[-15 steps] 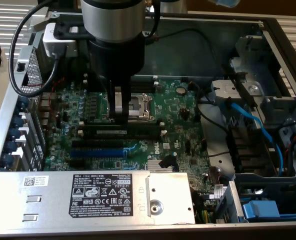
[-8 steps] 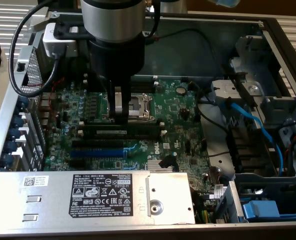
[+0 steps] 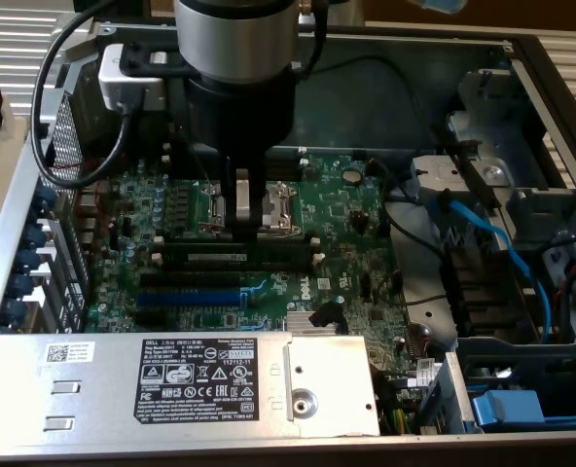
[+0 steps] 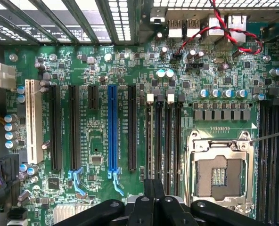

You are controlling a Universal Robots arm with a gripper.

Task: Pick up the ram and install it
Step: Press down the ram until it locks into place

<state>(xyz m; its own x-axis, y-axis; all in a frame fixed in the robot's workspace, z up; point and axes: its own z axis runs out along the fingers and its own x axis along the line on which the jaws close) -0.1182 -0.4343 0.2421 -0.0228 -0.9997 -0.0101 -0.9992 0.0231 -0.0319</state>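
An open desktop computer case (image 3: 405, 68) was seen from above in the exterior view, with a green circuit board (image 3: 351, 219) lying flat inside it. The robot arm (image 3: 234, 58) came down from the top of the picture over the middle of the board. Its pincer (image 3: 244, 209) hung low, close above the board, right in front of the square metal processor socket (image 3: 278, 204).

The ram (image 3: 234, 256) stood upright on its long edge in one of the long black slots (image 3: 191, 277), with its pale label facing the camera. It sat just below the pincer tips, nearer the camera. Whether the tips touched its top edge could not be told from this angle.

In the wrist view the pincer (image 4: 153, 195) was closed narrow (its dark fingers (image 4: 149, 188) pressed together), with nothing visible between them. The fingers hung over the group of four black slots with white end clips (image 4: 170, 136). The processor socket (image 4: 219, 174) lay just beside these slots, and a blue slot (image 4: 112, 129) lay a little farther away on their other side. Twisted red and black wires (image 4: 224, 28) ran along the far edge of the board.

Back in the exterior view, a silver power supply box (image 3: 93, 379) with a black label filled the near edge, and a blue cable (image 3: 492, 243) crossed the drive bay on the exterior view's right.
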